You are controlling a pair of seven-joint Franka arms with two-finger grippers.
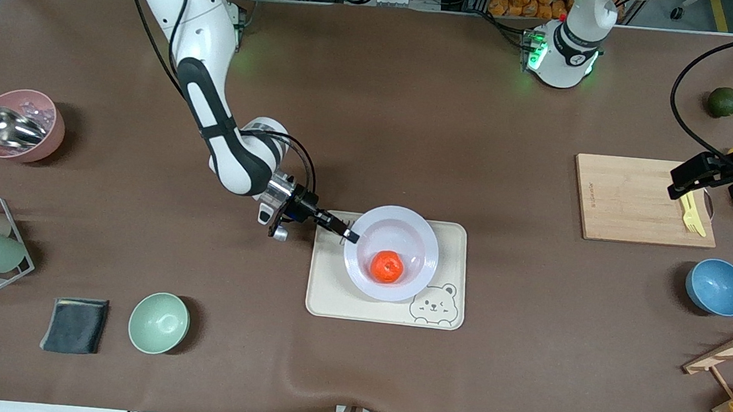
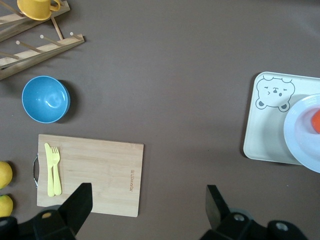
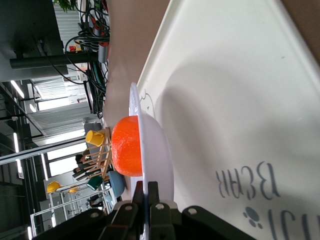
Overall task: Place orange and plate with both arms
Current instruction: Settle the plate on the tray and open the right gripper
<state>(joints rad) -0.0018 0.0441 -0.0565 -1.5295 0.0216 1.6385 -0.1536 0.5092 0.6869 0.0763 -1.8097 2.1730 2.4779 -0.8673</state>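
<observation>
While our right gripper [image 1: 349,234] is clamped on the rim of the plate [image 1: 423,237], at the edge toward the right arm's end of the table, the orange [image 1: 387,266] sits in the well just past the fingertips, and the plate is held above the bear tray [image 1: 453,233]; we judge the step in hand to be setting the plate down and letting go. To do it well we should make sure the plate lies flat on the tray before parting the fingers, then draw straight back along the rim line without lifting, so the plate does not tip and the orange does not roll; the glossy rim may slip or cling, so we open slowly.

Our left gripper [image 2: 147,202] waits, fingers spread wide and holding nothing, over the cutting board [image 1: 632,203], with the yellow fork [image 1: 691,211] just beside it.

From the right wrist view the fingers meet edge-on at the rim, so we cannot tell how deep the grip goes; the left arm is cut off at the front view's edge.
</observation>
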